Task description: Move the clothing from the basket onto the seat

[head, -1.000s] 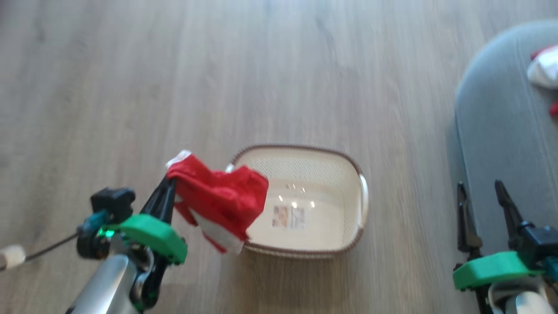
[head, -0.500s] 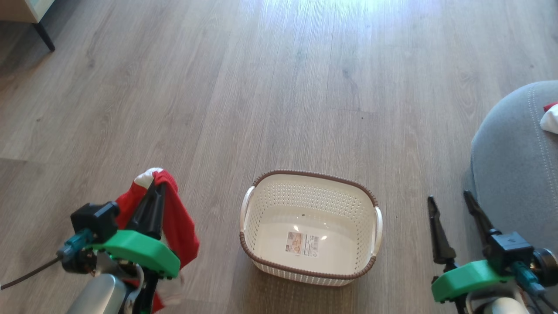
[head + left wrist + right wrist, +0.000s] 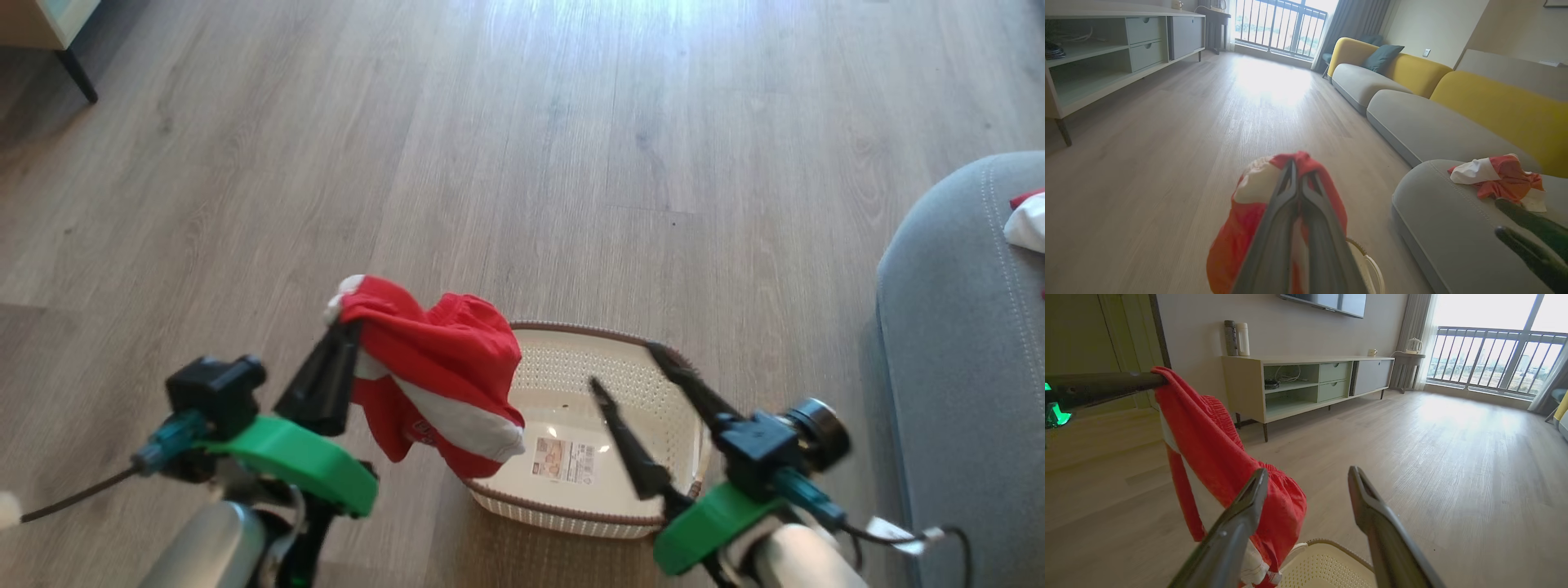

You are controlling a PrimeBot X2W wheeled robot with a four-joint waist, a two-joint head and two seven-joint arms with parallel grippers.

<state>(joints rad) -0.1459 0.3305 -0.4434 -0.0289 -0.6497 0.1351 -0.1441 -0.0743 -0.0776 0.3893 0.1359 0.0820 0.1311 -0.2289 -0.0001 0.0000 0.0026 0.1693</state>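
Seat (image 3: 955, 367): broad grey fabric cushion, rounded edge, pale stitching, red-white garment (image 3: 1027, 224) on it. Basket (image 3: 559, 371): cream perforated plastic, brown woven rim. Soft red clothing (image 3: 441, 367) hangs over basket's left end, pinched in left gripper (image 3: 343, 339); right gripper (image 3: 624, 365) fingers spread above basket.

L side of basket (image 3: 555, 366) hidden behind garment (image 3: 441, 367); seat (image 3: 955, 367) cut by R edge; label (image 3: 565, 460) text unreadable
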